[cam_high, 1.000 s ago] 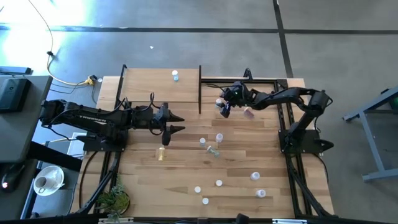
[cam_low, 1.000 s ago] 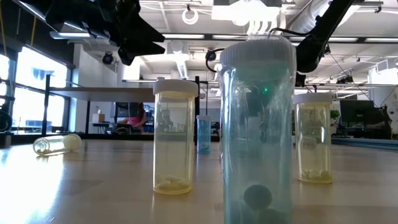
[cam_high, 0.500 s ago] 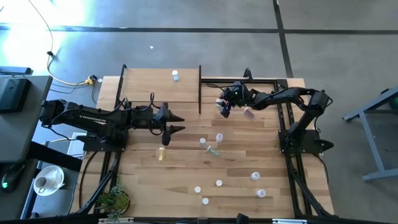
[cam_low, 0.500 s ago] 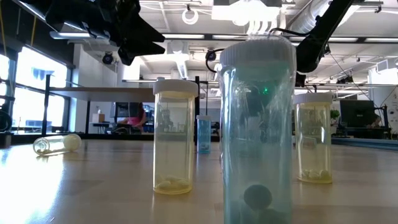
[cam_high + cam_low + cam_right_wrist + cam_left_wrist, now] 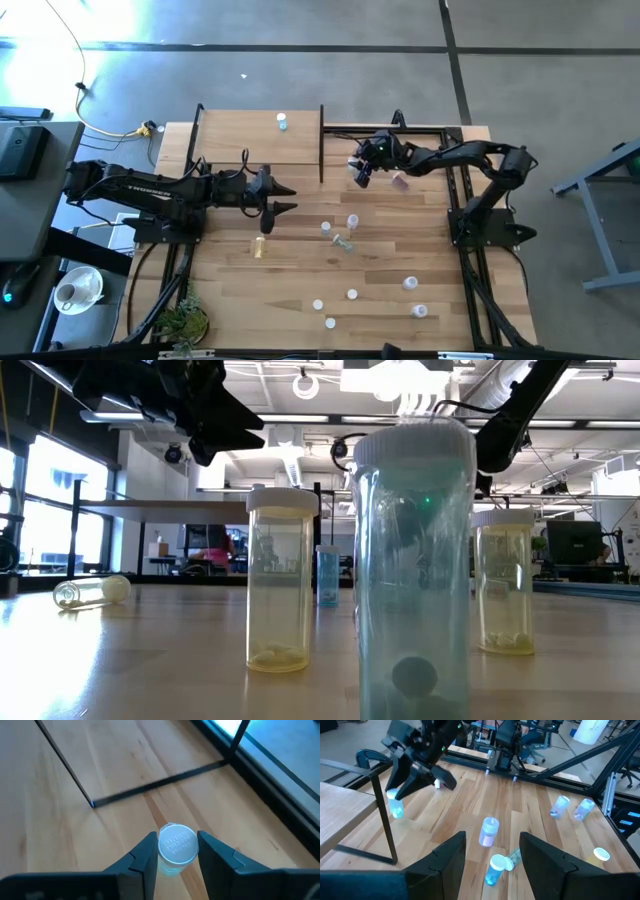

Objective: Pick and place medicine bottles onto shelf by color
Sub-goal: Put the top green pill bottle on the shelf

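Going left to right: the left end effector (image 5: 284, 196) is parked over the worktop (image 5: 300, 280) beside the shelf (image 5: 240, 140), fingers spread and nothing held; no shift is seen there compared with a second ago. One light blue bottle (image 5: 282, 122) is already stood on the shelf near its back edge. Middle of the worktop is cluttered; a pink bottle (image 5: 488, 831) and a blue bottle (image 5: 495, 868) are seen just ahead of the left fingers, and more bottles are scattered nearer the front.

What's changed: the right end effector (image 5: 175, 851) has been closed in from wide open, and a pale blue bottle (image 5: 177, 848) is now pinched between its fingers, just right of the shelf's black post (image 5: 322, 140). So a pick seems to be done, probably, and a lift and carry onto the shelf is what's left. Open room is found on the shelf board; the post and black frame rails should be cleared on the way over.
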You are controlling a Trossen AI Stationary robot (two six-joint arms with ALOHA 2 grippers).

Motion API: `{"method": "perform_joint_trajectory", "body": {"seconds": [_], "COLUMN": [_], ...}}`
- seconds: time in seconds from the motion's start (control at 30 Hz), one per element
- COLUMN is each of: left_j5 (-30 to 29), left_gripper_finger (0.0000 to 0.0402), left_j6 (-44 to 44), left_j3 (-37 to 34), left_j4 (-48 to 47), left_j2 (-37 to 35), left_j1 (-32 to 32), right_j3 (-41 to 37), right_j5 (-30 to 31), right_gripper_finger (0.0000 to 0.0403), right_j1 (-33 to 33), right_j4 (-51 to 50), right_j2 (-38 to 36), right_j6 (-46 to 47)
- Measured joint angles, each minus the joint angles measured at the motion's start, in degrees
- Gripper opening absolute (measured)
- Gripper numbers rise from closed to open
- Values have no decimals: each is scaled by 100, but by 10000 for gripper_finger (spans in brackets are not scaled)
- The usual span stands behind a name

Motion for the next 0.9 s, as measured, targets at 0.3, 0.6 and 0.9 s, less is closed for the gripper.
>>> {"method": "perform_joint_trajectory", "body": {"seconds": [0.3, 0.6, 0.9], "left_j5": [-15, -406, -508], "left_gripper_finger": [175, 175, 175], "left_j6": [-15, -20, -20], "left_j3": [0, 0, 0], "left_j4": [-473, -1060, -1155], "left_j2": [-256, -490, -488], "left_j1": [1, -2, 2], "right_j3": [2, 4, 1194], "right_j5": [35, 62, 69], "right_gripper_finger": [108, 108, 108], "right_j1": [0, 0, -5], "right_j4": [-222, -176, -922], "right_j2": [-837, -1967, -2163], "right_j6": [319, 370, 219]}}
